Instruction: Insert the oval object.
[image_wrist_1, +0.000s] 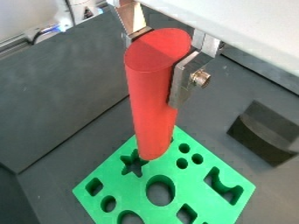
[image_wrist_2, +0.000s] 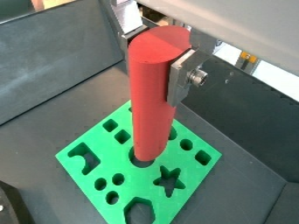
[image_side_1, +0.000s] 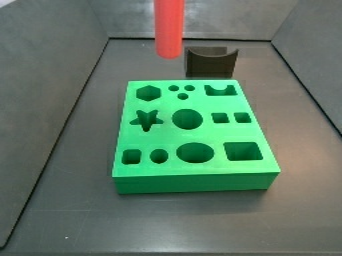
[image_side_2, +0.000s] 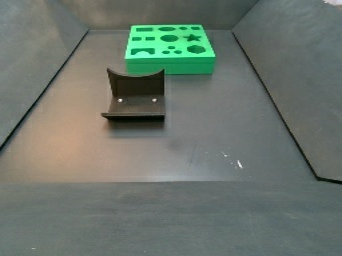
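The oval object, a smooth red-orange peg (image_wrist_1: 149, 114), hangs upright between the fingers of my gripper (image_wrist_1: 159, 59), which is shut on its top end; both wrist views show this (image_wrist_2: 156, 57). One silver finger (image_wrist_1: 184, 80) presses on the peg's side. Below it lies the green block (image_wrist_1: 222, 197) with several shaped holes, also seen in the wrist view (image_wrist_2: 87, 149). In a side view the peg (image_side_1: 170, 27) hangs in the air above the far left of the green block (image_side_1: 194, 170), clear of it. The oval hole (image_side_1: 195, 152) is in the near row. The gripper itself is out of both side views.
The dark fixture with a curved notch (image_side_1: 210, 62) stands on the floor just behind the green block. It also shows in a side view (image_side_2: 134, 97) and in a wrist view (image_wrist_1: 268, 129). Dark walls enclose the floor on the sides.
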